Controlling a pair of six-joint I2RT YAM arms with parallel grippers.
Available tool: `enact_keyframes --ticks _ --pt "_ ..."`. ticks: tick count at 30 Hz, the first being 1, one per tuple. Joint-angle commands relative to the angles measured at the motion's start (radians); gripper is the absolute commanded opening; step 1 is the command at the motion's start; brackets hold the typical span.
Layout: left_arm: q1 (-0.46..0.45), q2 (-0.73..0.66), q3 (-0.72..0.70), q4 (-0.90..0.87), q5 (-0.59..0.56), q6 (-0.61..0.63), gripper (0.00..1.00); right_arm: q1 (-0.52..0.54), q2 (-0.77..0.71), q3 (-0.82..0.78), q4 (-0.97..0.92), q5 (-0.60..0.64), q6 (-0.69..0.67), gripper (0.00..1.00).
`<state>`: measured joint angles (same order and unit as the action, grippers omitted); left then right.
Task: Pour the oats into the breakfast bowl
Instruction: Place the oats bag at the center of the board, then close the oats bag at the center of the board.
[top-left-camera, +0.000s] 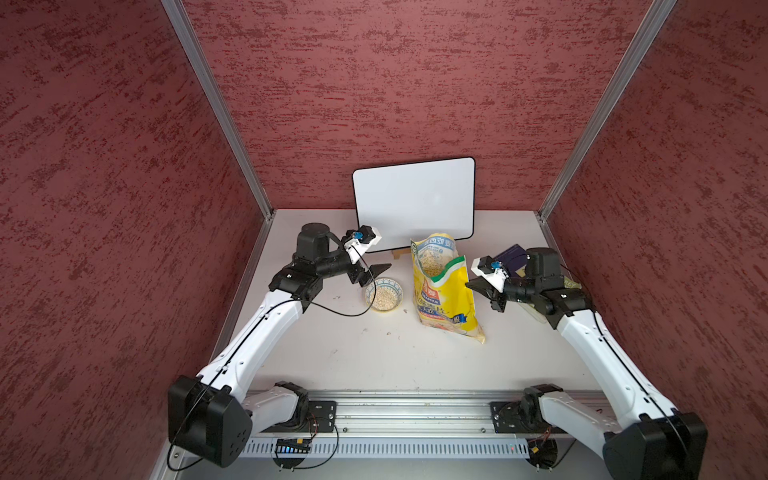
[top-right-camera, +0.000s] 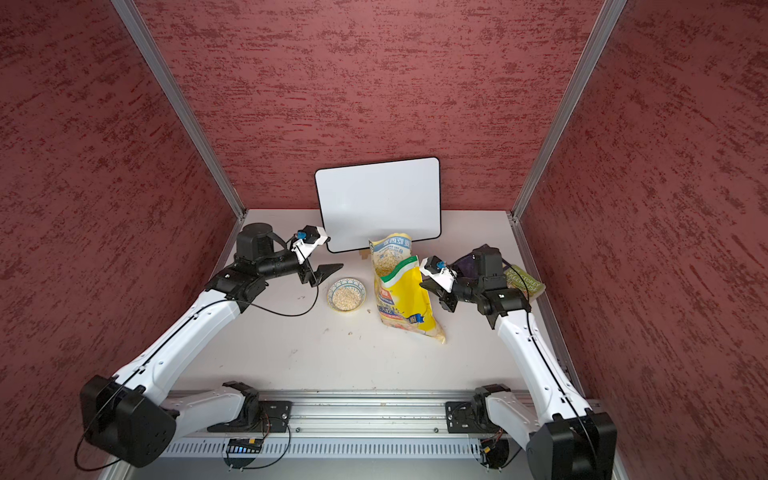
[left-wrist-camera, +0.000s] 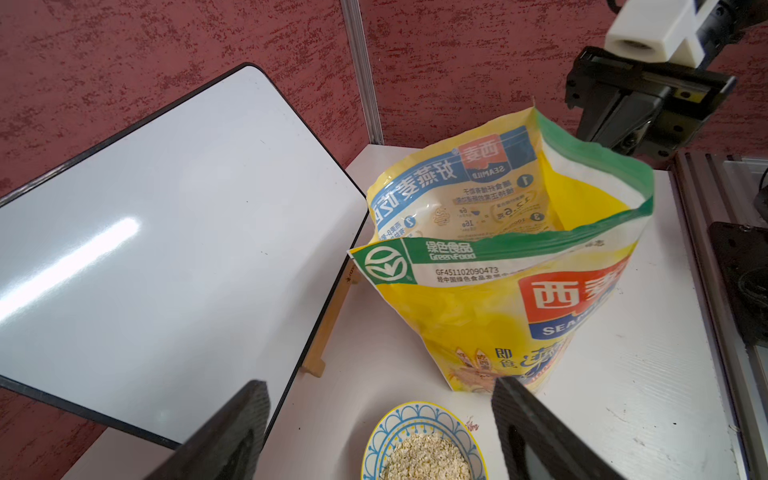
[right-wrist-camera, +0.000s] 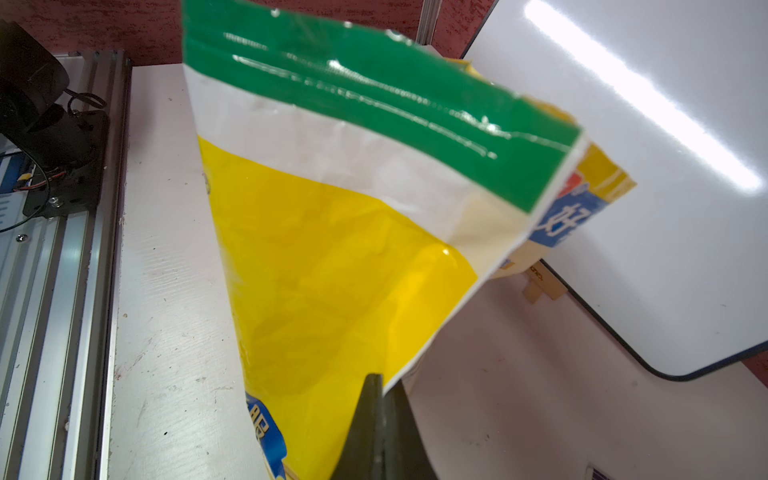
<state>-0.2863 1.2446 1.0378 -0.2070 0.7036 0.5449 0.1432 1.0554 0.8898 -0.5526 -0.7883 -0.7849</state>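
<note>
The yellow oats pouch stands upright at mid-table with its green-strip mouth open, and oats show inside. Left of it, the breakfast bowl holds a heap of pale flakes. My left gripper hangs open high above the bowl, holding nothing. My right gripper is shut on the pouch's right side edge, which runs in between the closed jaws.
A whiteboard on a small wooden stand stands in front of the back wall behind the pouch. A green book lies at the right under my right arm. A few stray flakes lie near the bowl. Red walls enclose three sides.
</note>
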Motion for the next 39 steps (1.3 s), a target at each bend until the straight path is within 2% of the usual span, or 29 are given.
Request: enact_keyframes --ticks 1,5,11,18,27,34,36,39 --pt "0.023 0.109 0.042 0.052 0.165 0.053 0.88 0.010 -0.017 -0.007 0.002 0.015 -0.011 0.00" --pt "0.032 0.262 0.169 0.001 0.306 0.106 0.84 0.013 -0.012 -0.006 0.001 0.023 -0.013 0.00" --pt "0.025 0.465 0.365 -0.088 0.461 0.159 0.82 0.016 -0.011 -0.010 0.004 0.047 -0.022 0.00" --pt "0.002 0.644 0.576 -0.277 0.522 0.283 0.79 0.019 -0.010 -0.002 -0.007 0.084 -0.032 0.00" --pt "-0.066 0.863 0.858 -0.574 0.520 0.435 0.74 0.019 -0.007 0.000 -0.015 0.102 -0.039 0.00" --pt "-0.092 0.917 0.947 -0.655 0.517 0.454 0.51 0.020 -0.006 0.000 -0.015 0.118 -0.040 0.00" --pt "-0.095 0.915 0.947 -0.661 0.519 0.454 0.42 0.021 -0.005 -0.002 -0.014 0.124 -0.040 0.00" --pt "-0.098 0.904 0.945 -0.675 0.520 0.459 0.22 0.019 0.000 -0.003 -0.013 0.135 -0.038 0.00"
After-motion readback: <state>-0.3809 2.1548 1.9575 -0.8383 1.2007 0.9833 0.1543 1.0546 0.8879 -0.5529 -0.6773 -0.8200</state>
